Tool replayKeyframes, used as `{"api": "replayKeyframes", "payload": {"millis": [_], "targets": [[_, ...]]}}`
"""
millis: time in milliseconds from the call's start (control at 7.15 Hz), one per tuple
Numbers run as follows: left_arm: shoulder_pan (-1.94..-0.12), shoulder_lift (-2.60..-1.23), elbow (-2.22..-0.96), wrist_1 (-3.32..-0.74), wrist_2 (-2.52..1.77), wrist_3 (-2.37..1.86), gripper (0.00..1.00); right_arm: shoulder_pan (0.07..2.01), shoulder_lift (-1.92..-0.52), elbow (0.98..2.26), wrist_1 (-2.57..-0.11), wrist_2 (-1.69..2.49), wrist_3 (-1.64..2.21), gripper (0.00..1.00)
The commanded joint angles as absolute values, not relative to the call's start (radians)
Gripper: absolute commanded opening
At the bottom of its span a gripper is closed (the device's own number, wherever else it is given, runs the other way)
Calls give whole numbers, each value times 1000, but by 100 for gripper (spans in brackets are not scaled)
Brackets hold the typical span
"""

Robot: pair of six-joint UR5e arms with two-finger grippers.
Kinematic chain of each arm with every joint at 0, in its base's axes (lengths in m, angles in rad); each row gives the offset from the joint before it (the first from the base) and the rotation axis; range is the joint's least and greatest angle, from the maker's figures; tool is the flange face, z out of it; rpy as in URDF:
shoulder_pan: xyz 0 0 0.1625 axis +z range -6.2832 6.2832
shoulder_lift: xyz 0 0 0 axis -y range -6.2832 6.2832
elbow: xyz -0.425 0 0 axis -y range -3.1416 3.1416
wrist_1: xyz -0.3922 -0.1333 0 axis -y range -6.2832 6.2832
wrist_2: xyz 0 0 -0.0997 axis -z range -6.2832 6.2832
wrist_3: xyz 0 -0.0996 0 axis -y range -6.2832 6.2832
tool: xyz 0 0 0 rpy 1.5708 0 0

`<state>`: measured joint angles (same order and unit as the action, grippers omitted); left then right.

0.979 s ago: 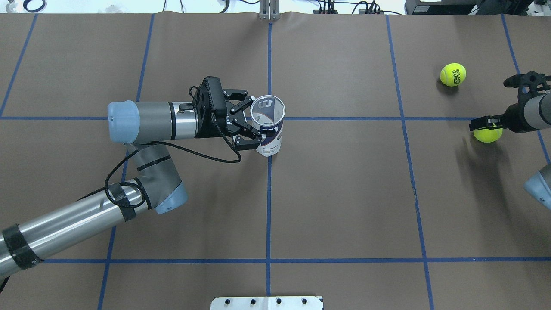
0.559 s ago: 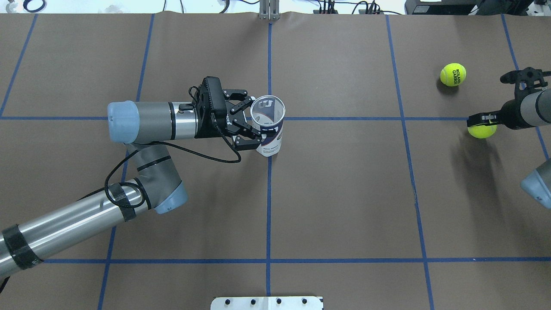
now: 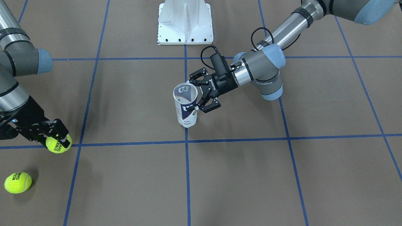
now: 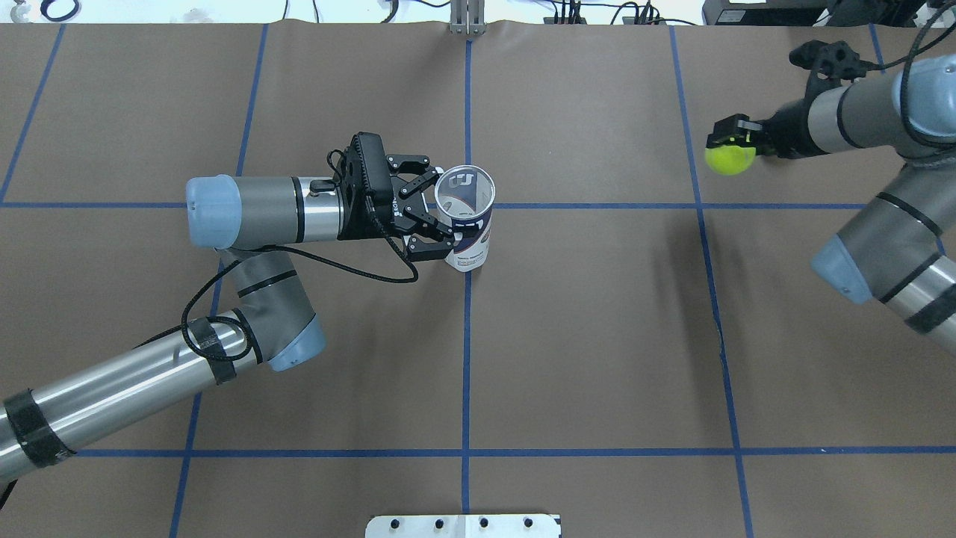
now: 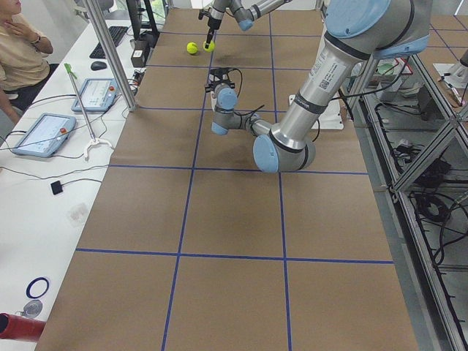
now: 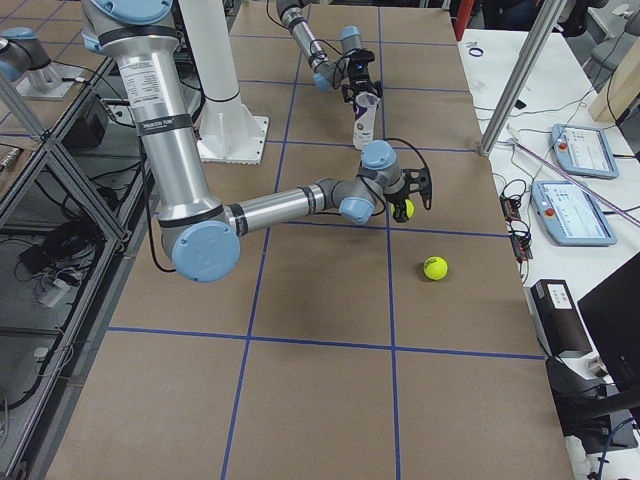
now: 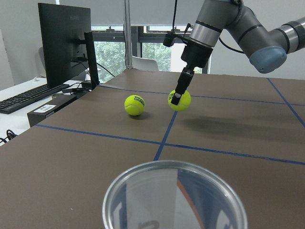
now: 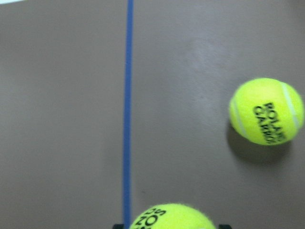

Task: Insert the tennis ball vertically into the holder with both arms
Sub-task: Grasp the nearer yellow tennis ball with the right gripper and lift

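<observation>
- Holder (image 3: 186,106) stands upright near the table's middle, long axis vertical, open mouth up, base on a blue tape line.
- Left hand (image 3: 202,92) reaches in level from the side, its fingers clamped on the holder's upper part.
- Right hand (image 3: 58,141) grips a tennis ball (image 3: 56,146) from above, towards the table's right end, well apart from the holder; a second tennis ball (image 3: 18,182) lies near it.
- Brown paper covers the table (image 3: 282,175), marked with a blue tape grid; a white pedestal base (image 3: 185,22) sits at the robot's edge.
- Beyond the table are a monitor (image 7: 64,40), a keyboard (image 7: 28,97) and windows.
- Holder's wall is clear plastic, with a white and navy label and a navy "W".
</observation>
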<state>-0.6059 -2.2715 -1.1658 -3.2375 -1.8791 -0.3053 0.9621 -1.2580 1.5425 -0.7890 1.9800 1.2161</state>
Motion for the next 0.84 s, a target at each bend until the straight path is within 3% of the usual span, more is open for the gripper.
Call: {"api": "replayKeyframes", "payload": {"millis": [0, 280, 699], "targets": [[-606, -2270, -1166, -3238, -1879, -305, 83, 911, -1137, 1638, -858, 1944, 1447, 0], [-606, -2270, -1164, -3238, -1879, -305, 83, 864, -996, 1863, -1296, 1941, 1522, 0], [-606, -2270, -1164, -3237, -1872, -305, 83, 709, -801, 1881, -1533, 1791, 1632, 0]]}}
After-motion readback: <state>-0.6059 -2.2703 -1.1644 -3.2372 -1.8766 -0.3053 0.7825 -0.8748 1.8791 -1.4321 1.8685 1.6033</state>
